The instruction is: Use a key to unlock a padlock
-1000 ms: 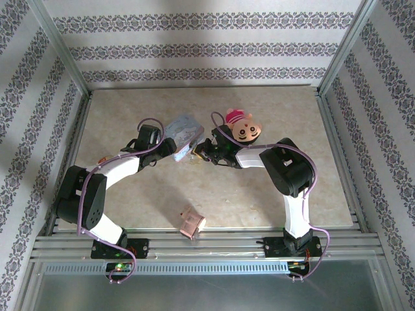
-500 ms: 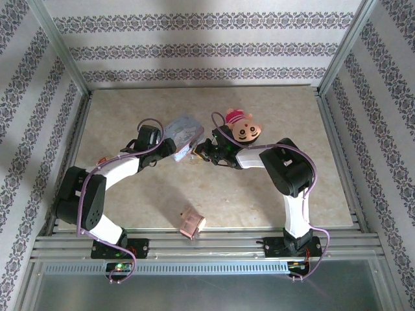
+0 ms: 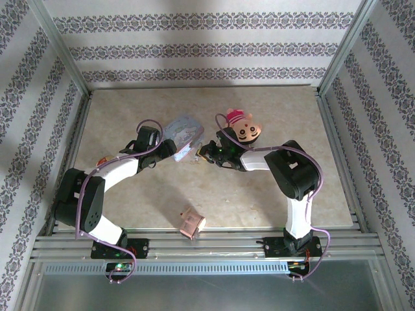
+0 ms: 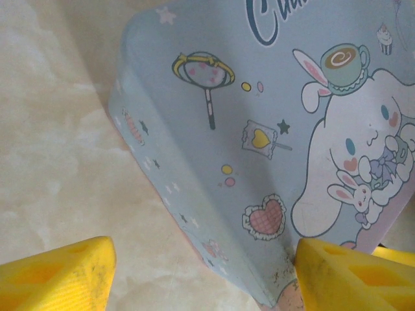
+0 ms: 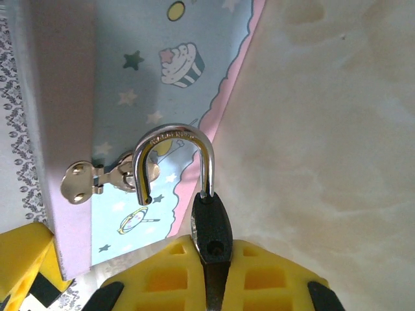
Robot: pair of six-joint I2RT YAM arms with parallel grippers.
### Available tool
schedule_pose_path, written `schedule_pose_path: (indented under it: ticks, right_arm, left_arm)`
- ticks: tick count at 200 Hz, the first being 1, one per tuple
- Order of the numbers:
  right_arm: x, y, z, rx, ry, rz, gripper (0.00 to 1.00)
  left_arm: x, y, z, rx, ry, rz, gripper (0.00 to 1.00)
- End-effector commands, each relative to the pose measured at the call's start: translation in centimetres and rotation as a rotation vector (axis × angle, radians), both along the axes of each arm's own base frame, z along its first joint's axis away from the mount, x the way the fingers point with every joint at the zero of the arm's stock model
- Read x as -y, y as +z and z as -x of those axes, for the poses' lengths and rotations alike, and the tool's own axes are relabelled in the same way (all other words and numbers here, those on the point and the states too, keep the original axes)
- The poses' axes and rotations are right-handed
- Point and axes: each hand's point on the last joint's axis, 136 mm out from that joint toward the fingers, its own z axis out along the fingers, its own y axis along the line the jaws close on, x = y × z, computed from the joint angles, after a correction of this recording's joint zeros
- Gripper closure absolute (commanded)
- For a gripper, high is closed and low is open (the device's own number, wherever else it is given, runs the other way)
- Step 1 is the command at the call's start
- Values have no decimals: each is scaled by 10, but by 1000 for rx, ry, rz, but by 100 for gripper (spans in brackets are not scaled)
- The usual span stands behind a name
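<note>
Right wrist view: the right gripper has its ribbed yellow jaws clamped on the slim black padlock, whose shiny curved shackle has one end free by the pale-blue printed tin, while the left gripper gapes astride the tin's rounded corner.

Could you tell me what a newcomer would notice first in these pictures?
The pale-blue cartoon tin in the middle of the table draws the eye first. At its clasp the right pincer is shut on a small dark padlock with its silver shackle open. A pink-shirted toy sits just beyond that pincer.
</note>
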Motion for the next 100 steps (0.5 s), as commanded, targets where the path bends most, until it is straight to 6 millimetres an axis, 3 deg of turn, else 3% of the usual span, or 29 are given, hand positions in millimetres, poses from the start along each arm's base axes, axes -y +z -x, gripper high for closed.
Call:
schedule_pose_path:
  ticks: [1, 56, 83, 91, 100]
  right_arm:
    - [6, 14, -4, 52, -6, -1, 100]
    - [6, 18, -3, 64, 6, -2, 100]
    - [4, 22, 1, 75, 33, 5, 100]
    - [5, 24, 2, 79, 37, 8, 100]
    - [5, 26, 3, 85, 43, 14, 100]
  left_arm:
    - [-3, -3, 11, -39, 6, 15, 25]
    - [-2, 11, 3, 9, 28, 49, 20]
    - [-5, 22, -1, 40, 44, 53, 10]
    - [-6, 25, -2, 49, 50, 52, 0]
    - [-6, 27, -3, 55, 51, 52, 1]
